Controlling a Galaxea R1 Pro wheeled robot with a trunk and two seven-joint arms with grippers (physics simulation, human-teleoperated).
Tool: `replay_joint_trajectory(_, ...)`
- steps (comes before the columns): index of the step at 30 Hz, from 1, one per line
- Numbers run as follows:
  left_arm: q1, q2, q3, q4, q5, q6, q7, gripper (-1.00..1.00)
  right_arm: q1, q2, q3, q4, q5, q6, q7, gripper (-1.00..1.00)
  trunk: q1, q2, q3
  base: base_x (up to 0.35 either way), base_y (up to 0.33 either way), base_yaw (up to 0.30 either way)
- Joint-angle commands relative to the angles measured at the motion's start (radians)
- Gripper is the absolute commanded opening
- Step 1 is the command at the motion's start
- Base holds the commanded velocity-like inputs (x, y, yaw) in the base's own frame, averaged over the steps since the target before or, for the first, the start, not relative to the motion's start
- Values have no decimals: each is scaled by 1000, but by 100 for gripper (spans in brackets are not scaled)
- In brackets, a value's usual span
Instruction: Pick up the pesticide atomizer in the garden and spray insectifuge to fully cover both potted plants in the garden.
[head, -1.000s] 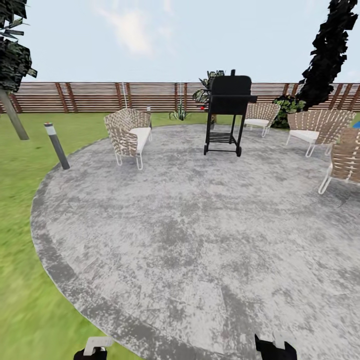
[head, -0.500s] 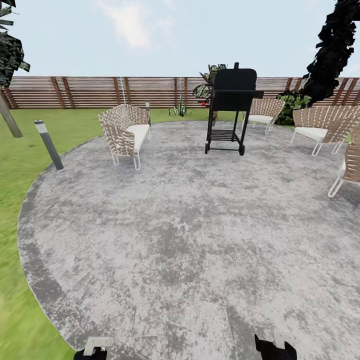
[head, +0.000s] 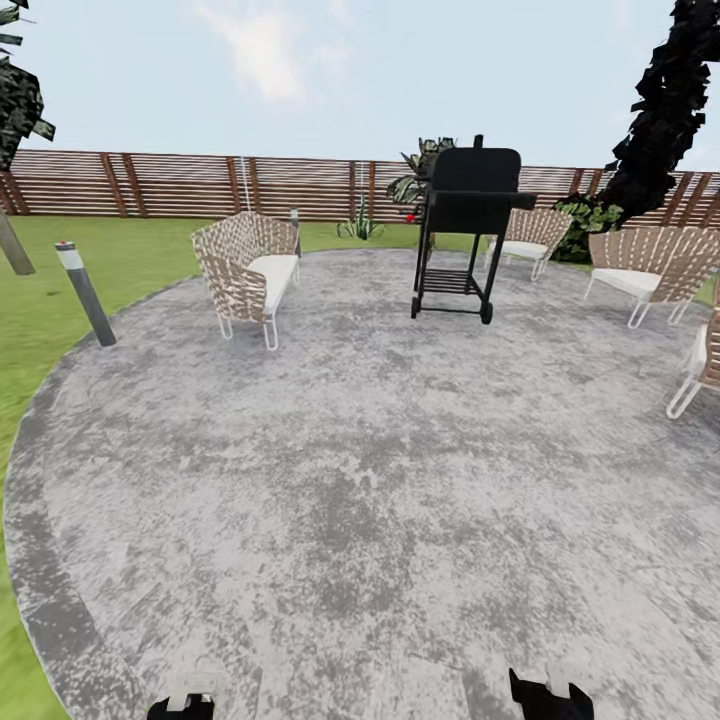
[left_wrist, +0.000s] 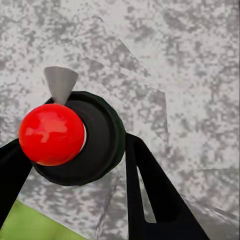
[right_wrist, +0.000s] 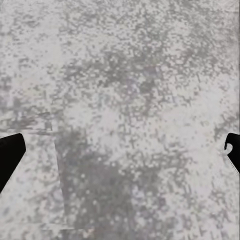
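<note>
Holding the pesticide atomizer (left_wrist: 75, 137) between its fingers, the left hand (left_wrist: 70, 185) hangs over the grey patio (head: 380, 480); the right hand (right_wrist: 120, 150) is spread wide, empty.

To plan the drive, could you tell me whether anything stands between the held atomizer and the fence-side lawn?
Yes: beyond the atomizer in the left gripper, a wicker chair at left and a black grill at centre stand on the patio before the fence.
</note>
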Motion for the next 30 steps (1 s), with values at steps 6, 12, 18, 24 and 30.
replay_joint_trajectory(6,-1,0,8,1,-7,-3,-3,-100,0,0,8,-1,-6,-2,-3,100,0,0,-1,337,0,0)
replay_joint_trajectory(12,-1,0,8,1,-7,-3,-3,-100,0,0,8,0,-6,-2,-3,100,0,0,-1,337,0,0)
replay_joint_trajectory(18,-1,0,8,1,-7,-3,-3,-100,0,0,8,0,-6,-2,-3,100,0,0,-1,336,0,0)
replay_joint_trajectory(24,-1,0,8,1,-7,-3,-3,-100,0,0,8,0,-6,-2,-3,100,0,0,-1,336,0,0)
replay_joint_trajectory(30,-1,0,8,1,-7,-3,-3,-100,0,0,9,0,-6,-2,-3,100,0,0,-1,337,0,0)
